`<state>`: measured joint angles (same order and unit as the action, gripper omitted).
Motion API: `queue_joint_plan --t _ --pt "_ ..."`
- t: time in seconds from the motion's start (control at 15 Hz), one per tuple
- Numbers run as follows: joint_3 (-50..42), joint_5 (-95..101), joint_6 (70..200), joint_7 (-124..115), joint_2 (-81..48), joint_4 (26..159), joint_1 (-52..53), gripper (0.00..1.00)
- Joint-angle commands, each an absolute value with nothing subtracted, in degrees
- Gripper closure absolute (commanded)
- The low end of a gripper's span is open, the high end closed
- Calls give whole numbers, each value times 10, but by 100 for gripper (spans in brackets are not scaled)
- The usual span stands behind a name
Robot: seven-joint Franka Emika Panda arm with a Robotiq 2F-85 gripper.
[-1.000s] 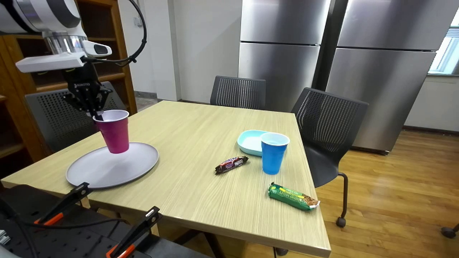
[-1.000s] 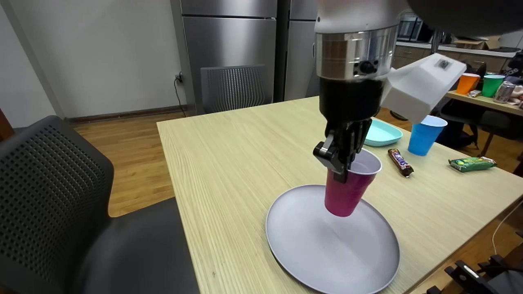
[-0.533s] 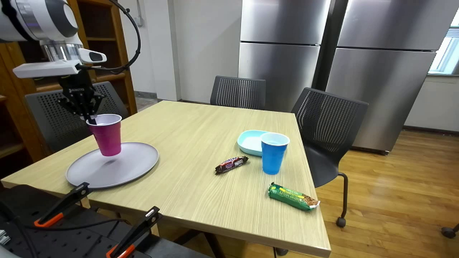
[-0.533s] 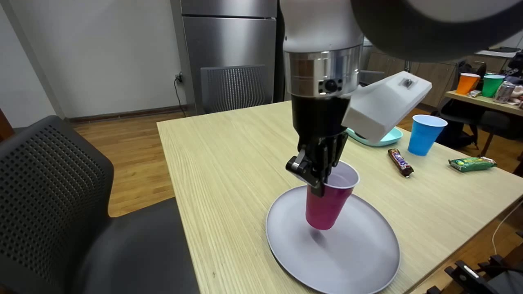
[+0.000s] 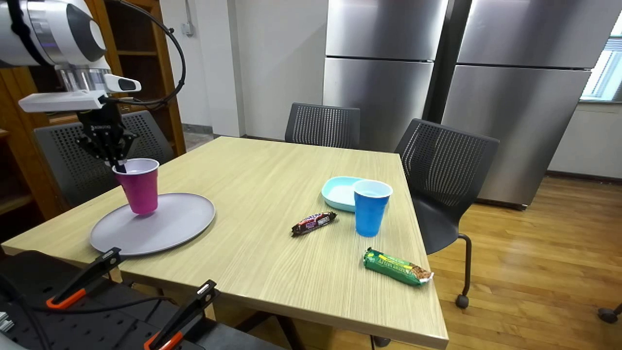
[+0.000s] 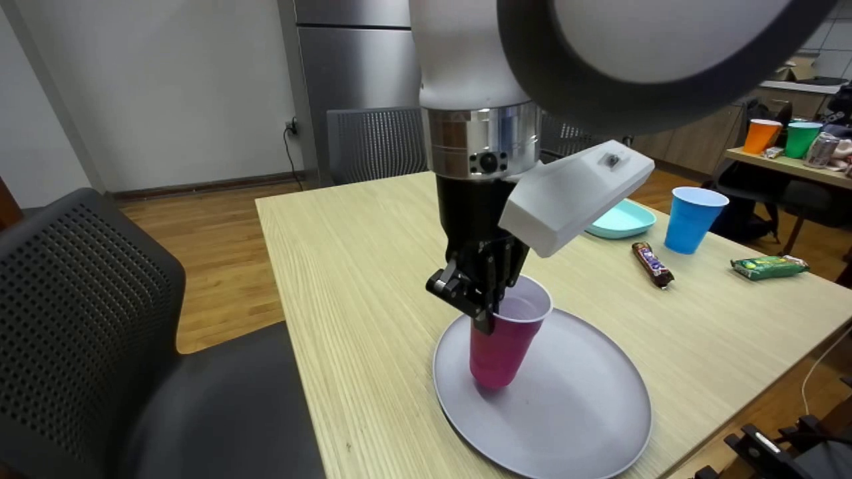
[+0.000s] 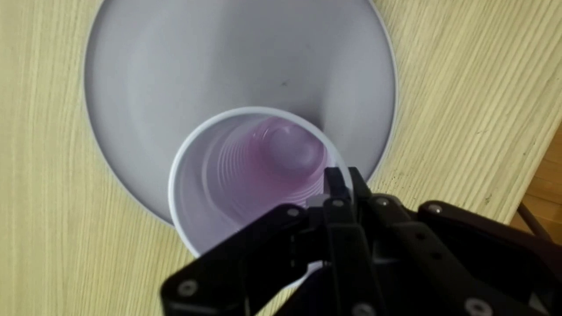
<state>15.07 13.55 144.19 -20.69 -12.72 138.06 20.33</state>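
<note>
- The magenta cup is clamped at its rim by the gripper and is held below it, over the grey plate; contact with the plate cannot be judged.
- Its mouth is pointed upward, its long axis slightly tilted.
- On the table, one plate, one blue cup, one turquoise dish, one brown bar and one green bar are counted.

In exterior view: plate on table, left; held cup over plate, contact unclear. Rightward: bar, then free cup; dish behind free cup, second bar before.
</note>
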Motion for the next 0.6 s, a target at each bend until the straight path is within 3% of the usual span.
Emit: queue_joint_plan --t 0.0,0.4,0.47,0.53 --pt "137 150 1443 -243 -146 1358 224 99" --pt "124 161 1442 -261 -157 1351 240 99" --pt "122 163 1442 -262 -157 1351 242 89" --pt "122 162 1441 -261 -158 1351 243 68"
